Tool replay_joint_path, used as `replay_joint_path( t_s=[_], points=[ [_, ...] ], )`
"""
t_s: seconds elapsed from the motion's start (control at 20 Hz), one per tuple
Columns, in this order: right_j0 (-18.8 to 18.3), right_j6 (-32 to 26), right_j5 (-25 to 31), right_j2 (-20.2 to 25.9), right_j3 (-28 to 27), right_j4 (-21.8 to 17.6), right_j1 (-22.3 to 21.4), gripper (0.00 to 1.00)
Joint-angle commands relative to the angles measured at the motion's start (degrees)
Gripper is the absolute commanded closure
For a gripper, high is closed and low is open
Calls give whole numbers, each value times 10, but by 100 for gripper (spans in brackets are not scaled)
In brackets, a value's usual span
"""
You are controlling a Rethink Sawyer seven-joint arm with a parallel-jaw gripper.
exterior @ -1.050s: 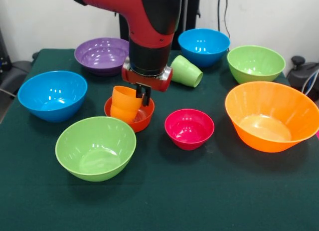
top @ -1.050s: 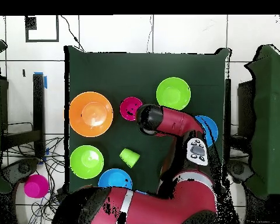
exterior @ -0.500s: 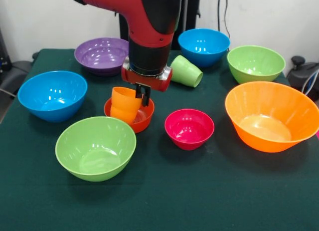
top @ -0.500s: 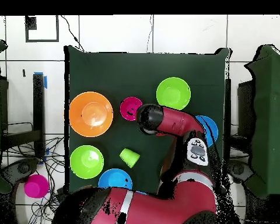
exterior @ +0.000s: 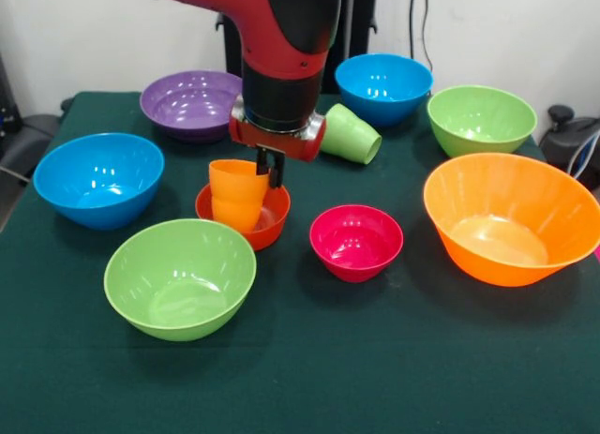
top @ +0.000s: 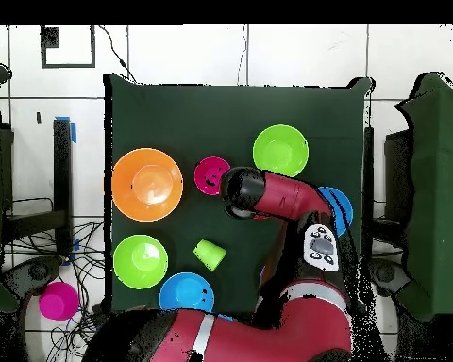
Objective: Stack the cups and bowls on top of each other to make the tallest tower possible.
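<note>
The orange cup [exterior: 236, 192] stands nearly upright inside the small red-orange bowl [exterior: 267, 226] at the table's middle. My gripper [exterior: 270, 176] hangs at the cup's right rim, just above the bowl; its grip does not show. In the overhead view the arm covers the gripper, this cup and this bowl. The magenta bowl [exterior: 356, 242] [top: 209, 174] sits alone to the right of the stack. The light green cup [exterior: 349, 134] [top: 209, 254] lies on its side behind the gripper.
Around the middle stand a purple bowl [exterior: 192, 101], two blue bowls [exterior: 98, 179] [exterior: 384, 85], two light green bowls [exterior: 180, 276] [exterior: 481, 118] and the largest orange bowl [exterior: 511, 218]. A magenta object [top: 58, 300] lies off the table.
My gripper has risen a little. The orange cup, tilted to the right before, now stands straighter in the red-orange bowl.
</note>
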Motion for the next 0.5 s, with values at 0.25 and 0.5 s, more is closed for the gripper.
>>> replay_joint_path(
  t_s=[0.25,0.5],
  points=[
    [11,41,88,18,50,-11,-59,100],
    [5,41,59,25,60,-14,-50,100]
  ],
)
